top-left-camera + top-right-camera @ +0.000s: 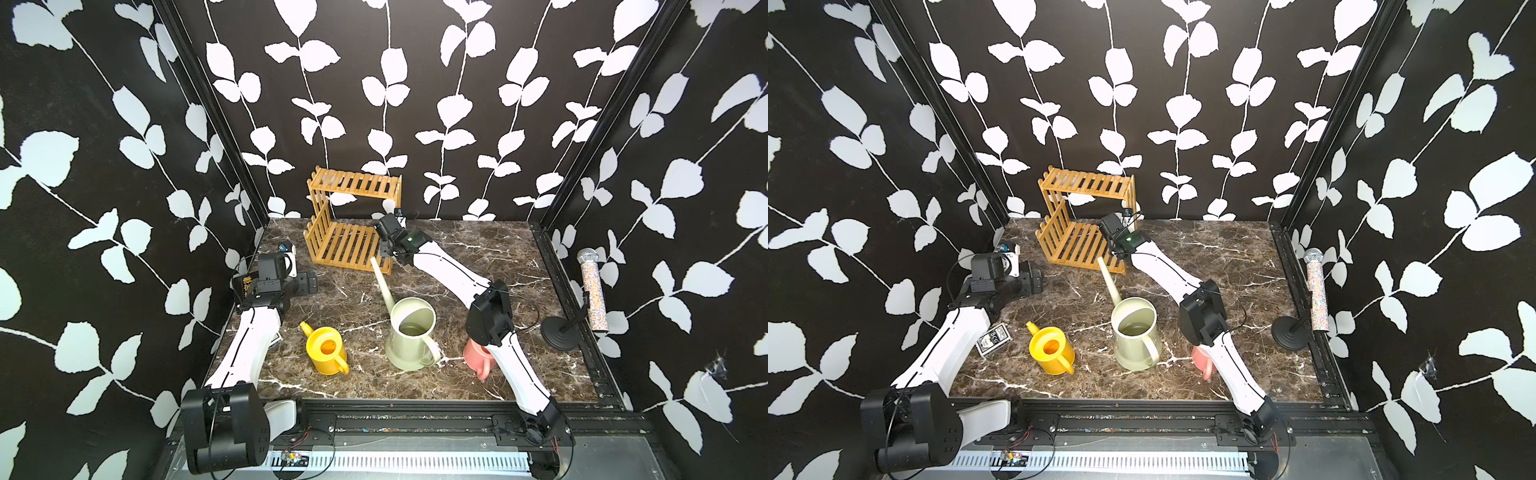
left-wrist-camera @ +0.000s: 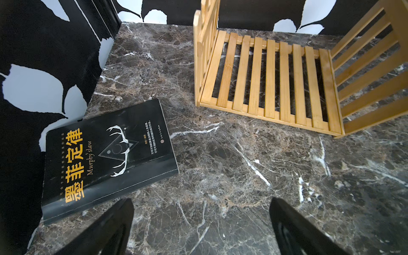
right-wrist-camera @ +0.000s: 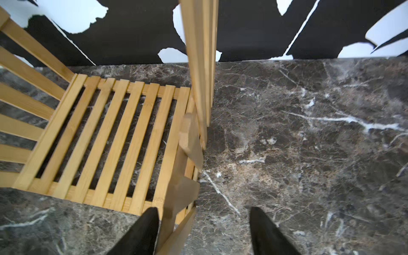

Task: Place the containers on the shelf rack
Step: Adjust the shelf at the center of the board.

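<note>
The bamboo shelf rack stands at the back of the marble table, both tiers bare. In both top views a pale green long-spouted can stands mid-table, with a yellow can to its left. A pink can lies half hidden under the right arm. My right gripper is at the rack's front right corner. Its fingers straddle the side panel's slats: one touches the wood, the other stands apart from it. My left gripper hangs open over bare marble, left of the rack.
A black book lies by the left wall near my left gripper. A small black box sits beside the left arm. A glittery microphone leans on a black stand at the right edge. Patterned walls close three sides.
</note>
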{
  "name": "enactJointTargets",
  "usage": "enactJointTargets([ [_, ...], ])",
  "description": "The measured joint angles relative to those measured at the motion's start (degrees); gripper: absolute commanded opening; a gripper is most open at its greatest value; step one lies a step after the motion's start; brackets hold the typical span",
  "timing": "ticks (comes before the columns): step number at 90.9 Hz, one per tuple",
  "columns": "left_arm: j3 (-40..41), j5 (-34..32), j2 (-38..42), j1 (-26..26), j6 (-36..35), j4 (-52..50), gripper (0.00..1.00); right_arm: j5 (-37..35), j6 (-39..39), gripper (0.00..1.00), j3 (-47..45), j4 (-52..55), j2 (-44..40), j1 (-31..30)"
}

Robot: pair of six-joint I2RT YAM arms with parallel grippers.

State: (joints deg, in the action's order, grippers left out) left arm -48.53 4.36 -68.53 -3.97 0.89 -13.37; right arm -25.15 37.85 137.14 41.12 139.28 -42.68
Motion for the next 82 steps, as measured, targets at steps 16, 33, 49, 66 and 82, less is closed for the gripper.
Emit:
enactJointTargets([
  [16, 0.0, 1.0, 0.0, 0.0, 0.4, 0.0, 0.98, -0.1, 0.6, 0.47, -4.7, -1.3, -1.4, 0.9],
  [33, 0.0, 1.3, 0.0, 0.0, 0.8, 0.0, 0.99, -1.0, 0.8, 0.34, -10.3, -2.1, -4.3, 3.1],
  [49, 0.0, 1.7, 0.0, 0.0, 0.9, 0.0, 0.98, -1.7, 1.2, 0.25, -18.8, -4.1, -10.0, 5.7],
  [66, 0.0, 2.0, 0.0, 0.0, 0.9, 0.0, 0.99, -1.9, 1.2, 0.23, -24.8, -5.8, -14.1, 7.6],
  [82, 0.0, 2.1, 0.0, 0.0, 0.9, 0.0, 0.98, -0.2, 1.1, 0.21, -35.7, -10.6, -21.2, 9.1],
])
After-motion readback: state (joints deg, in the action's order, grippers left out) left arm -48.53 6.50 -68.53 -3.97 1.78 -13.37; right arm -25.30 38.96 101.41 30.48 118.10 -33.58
